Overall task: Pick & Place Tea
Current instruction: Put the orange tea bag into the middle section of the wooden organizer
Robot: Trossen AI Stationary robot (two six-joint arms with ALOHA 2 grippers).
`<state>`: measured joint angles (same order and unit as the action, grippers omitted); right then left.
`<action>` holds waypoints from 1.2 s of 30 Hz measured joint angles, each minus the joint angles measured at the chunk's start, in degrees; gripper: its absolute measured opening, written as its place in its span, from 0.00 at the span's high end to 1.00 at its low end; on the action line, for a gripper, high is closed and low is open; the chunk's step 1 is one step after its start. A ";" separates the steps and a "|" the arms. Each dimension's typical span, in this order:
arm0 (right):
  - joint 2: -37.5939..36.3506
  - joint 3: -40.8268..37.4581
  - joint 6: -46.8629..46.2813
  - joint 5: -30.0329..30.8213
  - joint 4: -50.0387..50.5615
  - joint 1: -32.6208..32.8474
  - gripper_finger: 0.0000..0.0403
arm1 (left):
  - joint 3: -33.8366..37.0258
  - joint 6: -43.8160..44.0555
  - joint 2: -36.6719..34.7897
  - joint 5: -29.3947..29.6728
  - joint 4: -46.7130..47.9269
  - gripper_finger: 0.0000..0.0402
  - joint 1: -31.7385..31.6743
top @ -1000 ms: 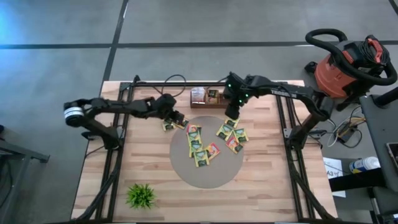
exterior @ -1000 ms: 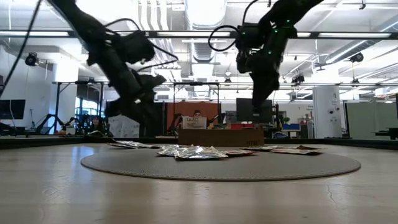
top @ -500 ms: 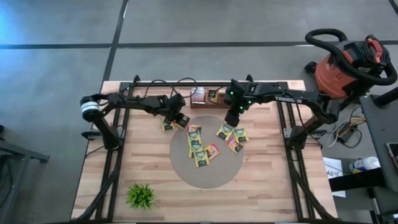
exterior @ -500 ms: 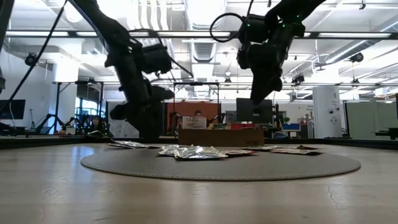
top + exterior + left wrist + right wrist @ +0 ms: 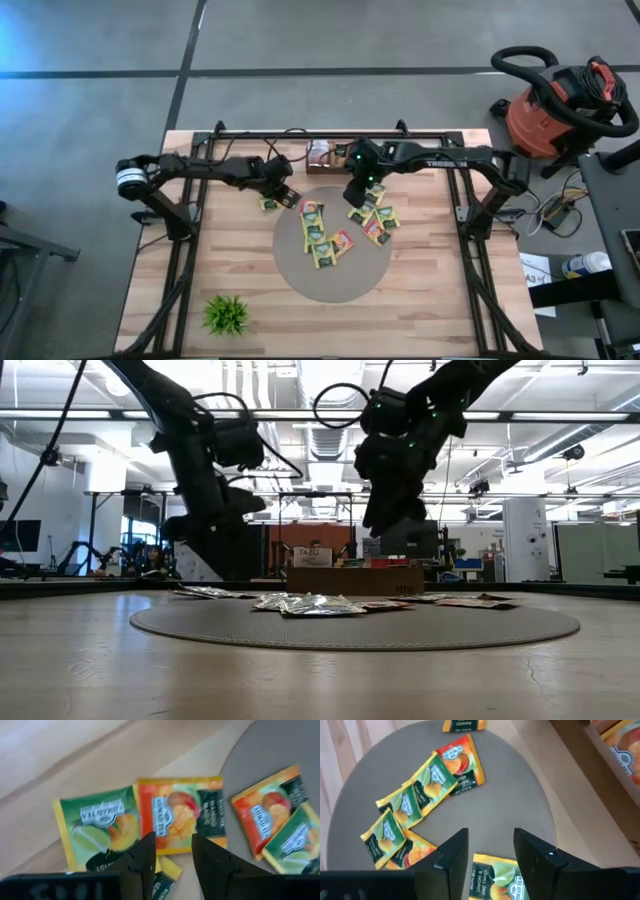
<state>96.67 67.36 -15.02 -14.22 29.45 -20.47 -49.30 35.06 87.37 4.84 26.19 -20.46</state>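
L pincer released, empty, over tea sachets at mat's 10 o'clock. R pincer released, empty, at 12.

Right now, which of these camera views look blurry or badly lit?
Left wrist view: the tea sachets are soft and smeared. Low view: bright ceiling lights leave both arms as dark silhouettes, and the near table is out of focus. Right wrist view and high view: evenly lit.
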 joint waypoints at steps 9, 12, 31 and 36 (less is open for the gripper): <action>4.70 2.32 -3.59 -1.55 -2.59 0.58 0.62 | 2.34 0.15 0.00 2.93 -0.21 0.70 0.21; 6.35 3.41 -7.13 -1.51 -3.93 0.74 0.62 | 3.65 0.49 0.09 3.37 -0.95 0.70 0.19; 19.81 14.38 -8.62 -4.57 -4.85 0.85 0.62 | 8.44 4.01 0.13 2.32 -10.24 0.70 0.53; 22.63 18.32 -8.62 -4.76 -4.97 0.97 0.62 | 8.13 4.29 -0.68 2.30 -10.04 0.70 0.87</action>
<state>119.31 85.68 -23.64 -18.98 24.48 -19.50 -41.16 39.35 86.69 7.14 16.15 -19.59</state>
